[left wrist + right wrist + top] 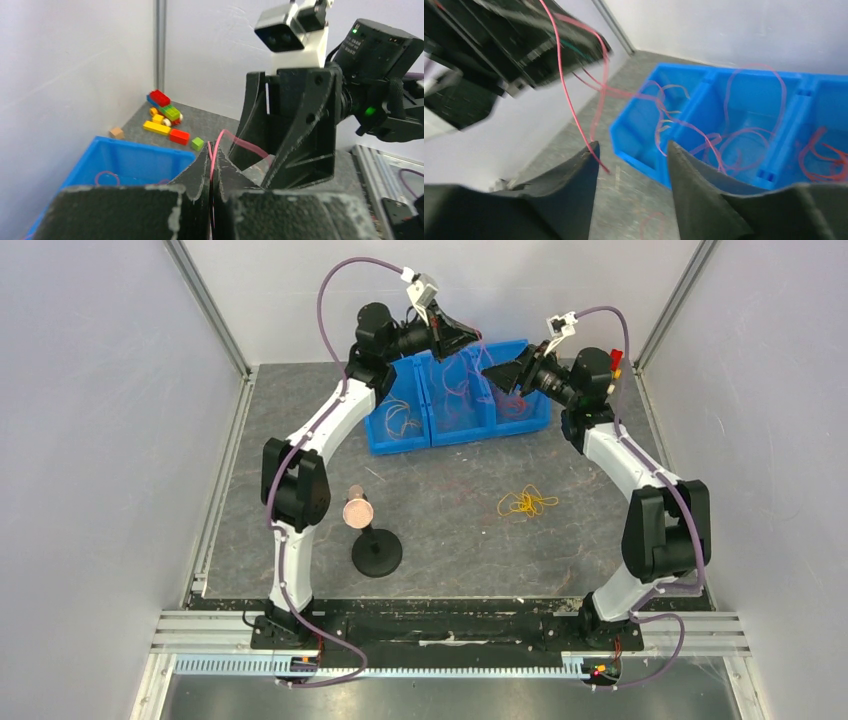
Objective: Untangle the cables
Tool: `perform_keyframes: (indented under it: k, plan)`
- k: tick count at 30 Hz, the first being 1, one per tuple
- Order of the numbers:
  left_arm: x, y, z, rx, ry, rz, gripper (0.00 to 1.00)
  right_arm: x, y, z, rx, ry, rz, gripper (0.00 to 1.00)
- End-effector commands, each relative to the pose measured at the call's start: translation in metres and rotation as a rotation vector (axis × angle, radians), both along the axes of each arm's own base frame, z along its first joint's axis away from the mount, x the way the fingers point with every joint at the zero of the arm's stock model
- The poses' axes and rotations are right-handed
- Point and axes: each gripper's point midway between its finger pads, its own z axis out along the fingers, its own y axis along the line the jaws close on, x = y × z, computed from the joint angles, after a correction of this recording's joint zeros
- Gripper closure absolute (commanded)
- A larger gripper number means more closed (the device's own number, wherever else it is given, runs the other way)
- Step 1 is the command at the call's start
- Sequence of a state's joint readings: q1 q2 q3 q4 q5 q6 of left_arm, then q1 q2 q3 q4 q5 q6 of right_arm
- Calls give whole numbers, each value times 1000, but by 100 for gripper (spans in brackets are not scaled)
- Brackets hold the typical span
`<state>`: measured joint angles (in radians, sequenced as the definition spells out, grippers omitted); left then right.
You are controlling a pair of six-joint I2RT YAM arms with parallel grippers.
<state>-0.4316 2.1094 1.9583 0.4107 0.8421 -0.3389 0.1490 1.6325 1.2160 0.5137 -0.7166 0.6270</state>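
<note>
My left gripper hangs over the blue bins, and in the left wrist view it is shut on a thin pink cable that arcs toward the right gripper's black body. My right gripper faces it, a short way off. Its jaws stand open, and a red-pink cable hangs from the left gripper past the left fingertip, its loose end touching nothing. More red-pink and orange cables lie looped in the bins. A yellow cable tangle rests on the mat.
The blue three-compartment bin stands at the back of the grey mat. A black stand with a pink disc is at front left. Coloured toy bricks lie in the far corner. White walls enclose the cell.
</note>
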Motion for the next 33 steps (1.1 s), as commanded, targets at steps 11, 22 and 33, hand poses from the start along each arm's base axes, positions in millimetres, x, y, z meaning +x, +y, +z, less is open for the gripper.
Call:
perform_keyframes:
  k: [11, 22, 33]
  plan:
    - [84, 40, -66, 79, -167, 20, 98, 29, -40, -47, -183, 79, -103, 16]
    - [93, 21, -102, 160, -183, 35, 98, 34, -38, -59, -208, 107, -82, 15]
    - [111, 31, -132, 373, -201, 147, 65, 32, -42, -64, -262, 115, -86, 15]
